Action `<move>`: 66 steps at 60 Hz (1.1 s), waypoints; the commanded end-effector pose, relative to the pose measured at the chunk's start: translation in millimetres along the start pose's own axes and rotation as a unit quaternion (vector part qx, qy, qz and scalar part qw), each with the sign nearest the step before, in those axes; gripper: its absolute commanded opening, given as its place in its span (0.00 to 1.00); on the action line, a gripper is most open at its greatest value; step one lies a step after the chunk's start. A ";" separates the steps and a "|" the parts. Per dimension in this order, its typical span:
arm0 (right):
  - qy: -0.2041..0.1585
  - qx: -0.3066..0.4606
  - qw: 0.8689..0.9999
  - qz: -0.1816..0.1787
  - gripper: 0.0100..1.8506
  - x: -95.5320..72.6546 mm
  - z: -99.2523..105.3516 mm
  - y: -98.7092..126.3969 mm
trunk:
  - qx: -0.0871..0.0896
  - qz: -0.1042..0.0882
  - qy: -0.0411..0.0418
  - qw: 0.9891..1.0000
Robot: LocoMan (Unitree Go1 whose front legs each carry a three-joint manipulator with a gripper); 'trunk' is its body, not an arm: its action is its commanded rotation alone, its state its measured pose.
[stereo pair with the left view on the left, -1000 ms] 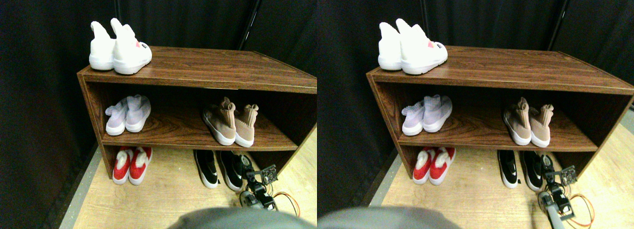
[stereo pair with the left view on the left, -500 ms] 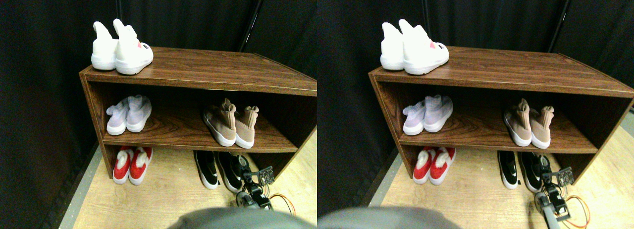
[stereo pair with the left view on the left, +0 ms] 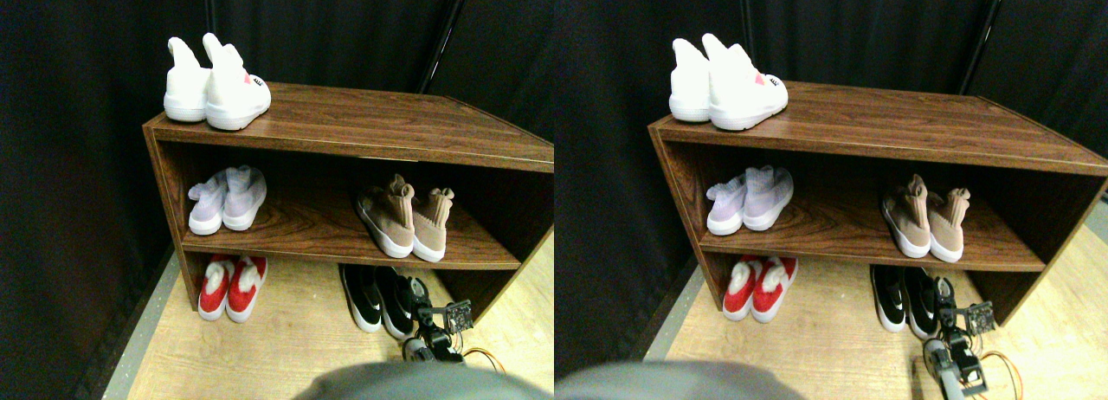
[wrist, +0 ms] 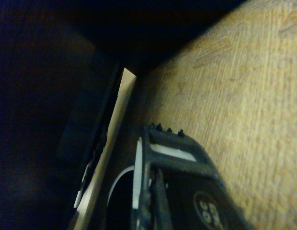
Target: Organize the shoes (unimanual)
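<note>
The shoe rack (stereo pair with the left view on the left: pixel 346 123) carries 1 white pair (stereo pair with the left view on the left: pixel 215 84) at its top's left corner; the middle shelf has 1 lavender pair (stereo pair with the left view on the left: pixel 227 199) left and 1 tan pair (stereo pair with the left view on the left: pixel 405 216) right. On the floor (stereo pair with the left view on the left: pixel 286 331), under the rack, sit red shoes (stereo pair with the left view on the left: pixel 230 286) and black slip-ons (stereo pair with the left view on the left: pixel 376 296). Over 1 second the right slip-on has closed up against its mate, so that pair looks nearly aligned. The right gripper (stereo pair with the left view on the left: pixel 424 309) touches it; whether its jaws are spread, I cannot tell.

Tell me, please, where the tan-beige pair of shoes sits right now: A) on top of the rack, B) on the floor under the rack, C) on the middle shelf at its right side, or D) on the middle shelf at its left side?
C: the tan-beige pair stands on the right part of the middle shelf, above the black pair.
</note>
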 end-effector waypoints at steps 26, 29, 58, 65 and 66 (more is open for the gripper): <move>-0.005 0.020 1.000 0.000 0.03 1.0 -9.6 0.7 | -0.006 0.013 0.003 1.000; -0.005 0.022 1.000 0.001 0.03 -0.1 -9.1 0.8 | -0.006 0.013 0.003 1.000; -0.009 -0.055 0.996 0.064 0.03 -18.2 19.5 16.2 | 0.003 -0.004 -0.003 1.000; -0.003 -0.066 0.994 0.087 0.03 -29.6 32.4 27.0 | 0.007 -0.013 -0.004 1.000; -0.004 -0.063 0.994 0.089 0.03 -31.6 34.8 28.8 | 0.007 -0.013 -0.004 1.000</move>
